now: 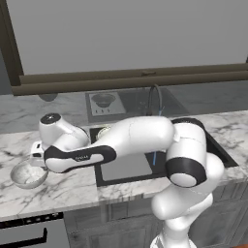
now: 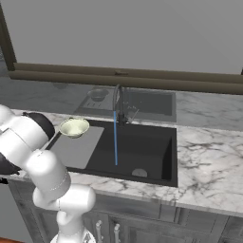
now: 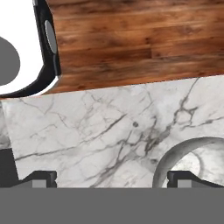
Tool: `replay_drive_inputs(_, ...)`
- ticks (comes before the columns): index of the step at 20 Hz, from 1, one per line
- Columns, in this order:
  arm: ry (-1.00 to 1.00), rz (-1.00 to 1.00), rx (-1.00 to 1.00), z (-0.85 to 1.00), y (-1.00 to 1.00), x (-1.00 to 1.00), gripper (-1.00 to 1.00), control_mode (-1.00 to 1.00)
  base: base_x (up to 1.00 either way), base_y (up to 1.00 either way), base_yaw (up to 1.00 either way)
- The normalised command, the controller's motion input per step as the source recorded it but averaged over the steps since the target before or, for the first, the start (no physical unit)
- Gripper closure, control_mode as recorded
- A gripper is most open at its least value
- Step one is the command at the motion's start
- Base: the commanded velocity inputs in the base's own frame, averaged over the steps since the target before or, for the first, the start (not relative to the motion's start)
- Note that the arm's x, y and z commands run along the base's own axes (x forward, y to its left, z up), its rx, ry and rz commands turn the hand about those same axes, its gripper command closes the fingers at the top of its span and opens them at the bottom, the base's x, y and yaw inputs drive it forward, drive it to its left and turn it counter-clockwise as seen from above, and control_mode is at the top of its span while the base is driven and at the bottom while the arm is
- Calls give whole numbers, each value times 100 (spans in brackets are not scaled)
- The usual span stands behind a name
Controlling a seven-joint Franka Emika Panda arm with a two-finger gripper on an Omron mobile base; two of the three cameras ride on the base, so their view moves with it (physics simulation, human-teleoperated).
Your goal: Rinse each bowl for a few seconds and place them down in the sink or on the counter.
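Observation:
The speckled grey-white bowl (image 1: 27,175) rests on the white marble counter (image 1: 63,186) left of the sink (image 2: 137,147). My gripper (image 1: 35,163) hangs open just above its near right rim. In the hand view the gripper (image 3: 113,179) is spread wide, and the bowl (image 3: 192,155) lies at the lower right with its near rim between the fingertips. The pale cream bowl (image 2: 74,127) sits at the sink's back left corner by the grey panel (image 2: 76,147), partly hidden behind my arm in the left base view (image 1: 100,131). A thin blue stream of water (image 2: 115,140) falls from the dark arched tap (image 2: 117,100).
A dark brown ledge (image 1: 145,77) runs along the wall behind the counter. Wooden floor (image 3: 140,39) shows past the counter's front edge in the hand view. Bare marble (image 2: 209,156) stretches to the right of the sink.

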Motion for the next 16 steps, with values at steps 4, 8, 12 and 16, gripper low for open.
replay_drive_inputs(4,0,-2,0,-16,7,24,-100,-100,0,0,0)
replay_drive_inputs(8,0,-2,0,-11,16,23,-100,-100,0,0,0)
replay_drive_inputs(12,-1,-2,0,-9,27,19,-100,-100,0,0,0)
replay_drive_inputs(16,0,-2,0,-7,34,20,-100,-100,0,0,0)
